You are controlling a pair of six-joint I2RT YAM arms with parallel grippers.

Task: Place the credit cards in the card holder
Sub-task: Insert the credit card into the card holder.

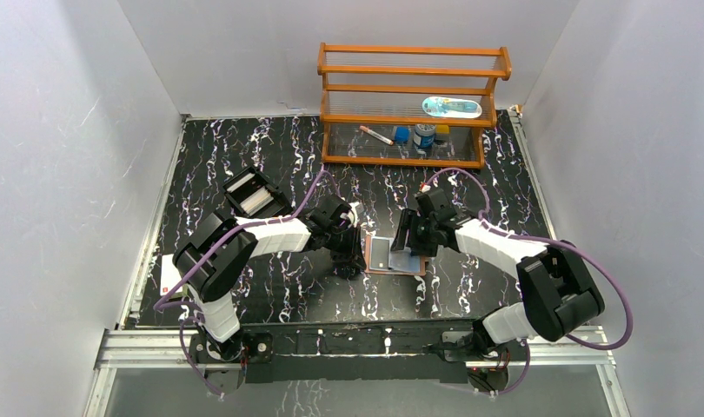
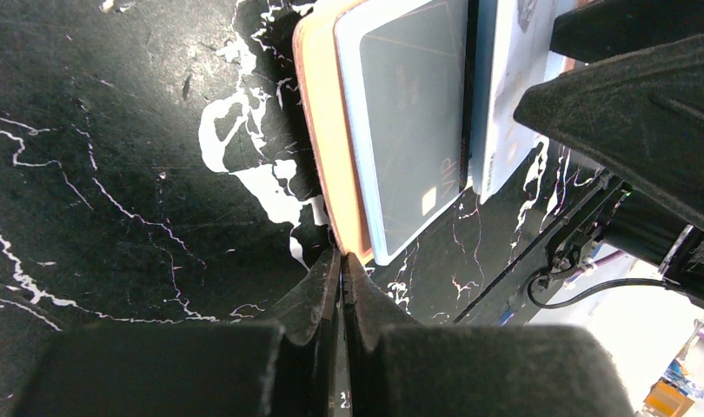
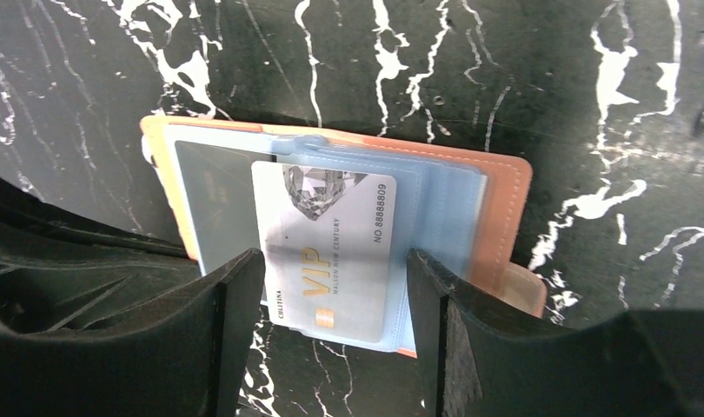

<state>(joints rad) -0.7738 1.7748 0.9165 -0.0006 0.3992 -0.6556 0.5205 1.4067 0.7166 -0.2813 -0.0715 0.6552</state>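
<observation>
Two arm bases sit at the near edge of the black marbled bench in the top view. Both arms reach inward to the card holder, which lies open and flat at mid-bench, with the left gripper at its left edge and the right gripper over its right half. A wooden rack stands at the back, and a black tray lies behind the left arm. In the left wrist view, the left gripper is fully closed with nothing seen between its fingers. Its tips touch a corner of the card holder, seemingly pinning it, and a dark card sits in a sleeve. In the right wrist view, the right gripper stands wide, one finger on either side of a white credit card marked VIP. That card sits partly inside the pale blue plastic sleeves of the card holder; whether the fingers press its long edges cannot be told. The card looks thin, stiff, light and slick, best taken by its long edges. The holder looks soft and light and likely to slide unless held down.
</observation>
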